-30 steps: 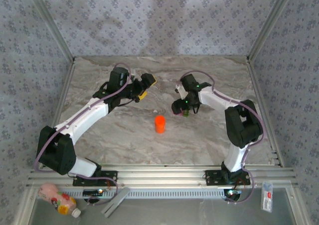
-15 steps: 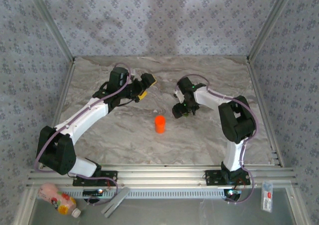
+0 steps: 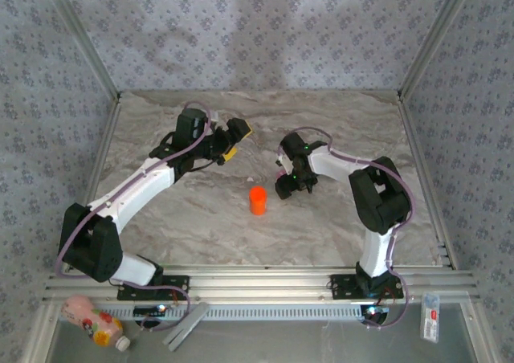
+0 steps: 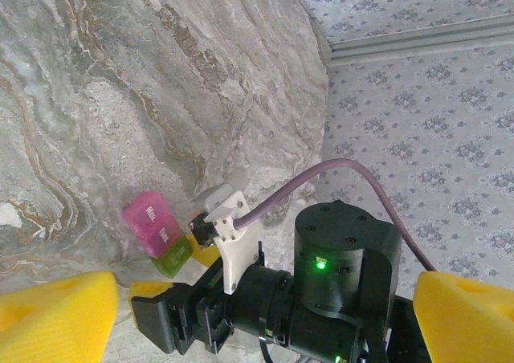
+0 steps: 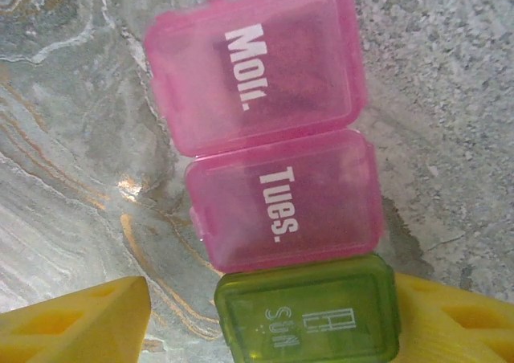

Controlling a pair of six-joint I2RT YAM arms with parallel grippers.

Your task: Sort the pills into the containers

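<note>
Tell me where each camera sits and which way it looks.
Top external: high behind the left arm and right arm, looking down on the table and orange bottle.
Left wrist: on the left arm, facing the right arm and pill case; own yellow fingers at bottom corners.
Right wrist: close above the pill case, looking down; own yellow fingers flank its green end.
Shared: both wrist views show the pill case.

top: high, looking down | right wrist: close above pill case (image 5: 273, 186) | left wrist: same case, farther
</note>
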